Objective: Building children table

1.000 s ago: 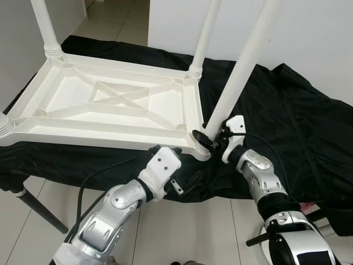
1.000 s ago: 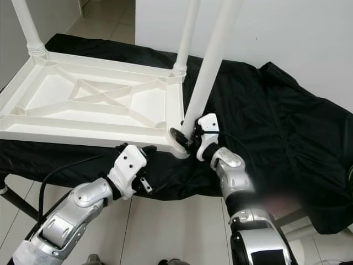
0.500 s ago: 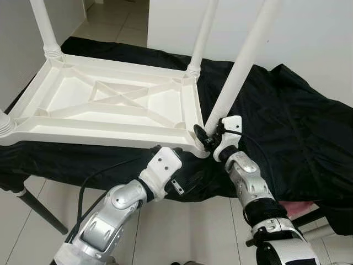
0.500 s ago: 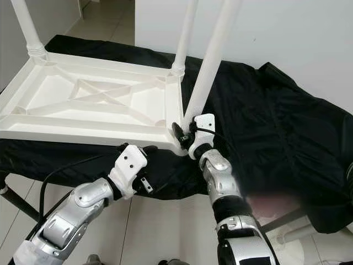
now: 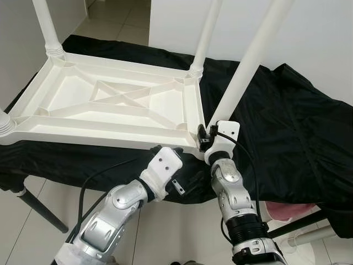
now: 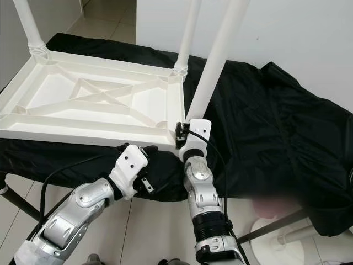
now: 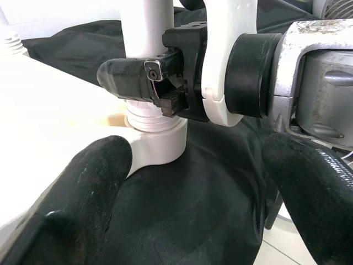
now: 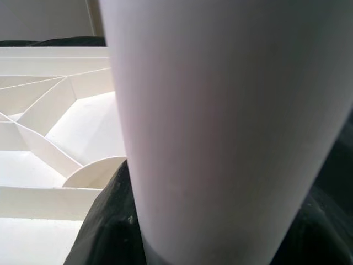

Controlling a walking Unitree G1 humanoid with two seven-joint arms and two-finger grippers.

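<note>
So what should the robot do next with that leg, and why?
Probably keep turning the leg in its corner socket. The right tool is clamped low on the leg, which stands straight like the others, but it may not be fully seated. The left tool waits open below the table edge.

No writing, brand mark, number or sign can be read anywhere in these views. The white plastic tabletop (image 5: 116,107) and its legs are plain and unmarked, and the black cloth (image 5: 287,116) under them bears no print.
</note>
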